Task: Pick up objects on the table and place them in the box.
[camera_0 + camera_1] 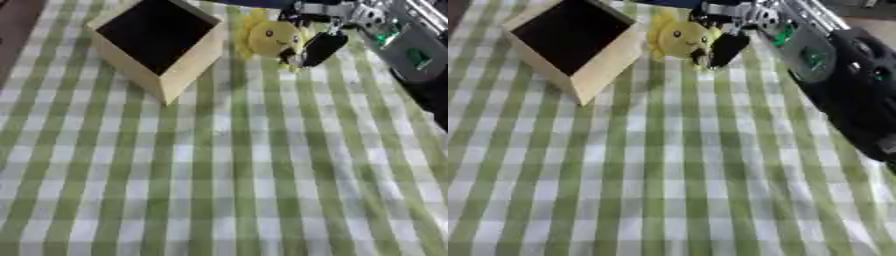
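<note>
Left eye view: a green-and-white checked tablecloth (227,175) covers the table. A pale wooden box (188,62) with a dark inside stands at the upper left. Just right of it, a yellow plush toy (267,36) sits in the right hand (317,47), whose dark fingers appear curled round it.

Right eye view: the right forearm (833,75) slants down from the hand to the right edge.

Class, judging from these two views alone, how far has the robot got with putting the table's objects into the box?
Nothing looks packed yet: the visible interior of the box is dark, with nothing showing inside. In hand: the right hand has its fingers curled round the yellow plush toy right beside the box. Left to do: carry the toy over the opening and release it. No other objects show on the checked tablecloth.
</note>
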### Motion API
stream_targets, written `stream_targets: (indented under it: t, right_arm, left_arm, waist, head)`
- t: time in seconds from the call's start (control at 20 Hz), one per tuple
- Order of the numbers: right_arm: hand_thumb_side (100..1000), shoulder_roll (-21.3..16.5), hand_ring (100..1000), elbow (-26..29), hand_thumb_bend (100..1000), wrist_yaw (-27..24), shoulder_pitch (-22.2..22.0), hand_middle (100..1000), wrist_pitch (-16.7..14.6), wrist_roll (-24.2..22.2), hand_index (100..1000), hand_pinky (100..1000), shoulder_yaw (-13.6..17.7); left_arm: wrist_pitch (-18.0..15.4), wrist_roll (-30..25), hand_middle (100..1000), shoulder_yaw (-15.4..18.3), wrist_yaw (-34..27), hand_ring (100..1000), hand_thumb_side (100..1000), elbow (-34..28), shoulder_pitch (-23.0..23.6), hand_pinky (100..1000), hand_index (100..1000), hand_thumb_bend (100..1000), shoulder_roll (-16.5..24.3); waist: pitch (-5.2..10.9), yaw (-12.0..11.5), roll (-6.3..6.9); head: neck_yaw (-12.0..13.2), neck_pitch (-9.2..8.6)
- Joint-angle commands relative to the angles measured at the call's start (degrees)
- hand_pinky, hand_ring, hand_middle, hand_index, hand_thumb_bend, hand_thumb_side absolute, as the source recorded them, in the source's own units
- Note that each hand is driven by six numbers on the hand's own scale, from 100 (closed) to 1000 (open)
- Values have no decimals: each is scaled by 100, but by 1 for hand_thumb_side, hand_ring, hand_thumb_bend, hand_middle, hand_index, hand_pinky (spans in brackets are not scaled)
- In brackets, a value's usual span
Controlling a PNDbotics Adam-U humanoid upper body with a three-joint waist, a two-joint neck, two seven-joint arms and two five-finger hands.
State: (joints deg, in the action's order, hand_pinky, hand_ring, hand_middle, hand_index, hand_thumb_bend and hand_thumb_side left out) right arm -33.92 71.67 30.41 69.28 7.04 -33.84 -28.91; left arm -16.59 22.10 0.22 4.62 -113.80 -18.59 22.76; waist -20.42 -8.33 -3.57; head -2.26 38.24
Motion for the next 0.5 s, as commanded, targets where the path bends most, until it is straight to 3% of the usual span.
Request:
stream_targets:
  t: [0.05,0.5]
  right_arm:
    - [135,92,720,-113,100,120,361,490,30,61,736,785,210]
    - [128,953,702,-1292,100,815,1066,481,-355,400,737,774,652]
  left_arm:
    - [-16,-28,744,31,31,715,634,-79,-44,591,785,312,117]
    - [-34,-79,745,-10,-6,716,635,-79,-107,591,785,311,104]
  waist:
    - [145,-18,31]
    - [109,-154,5]
  head:
    - [-68,-25]
    - [-549,-196]
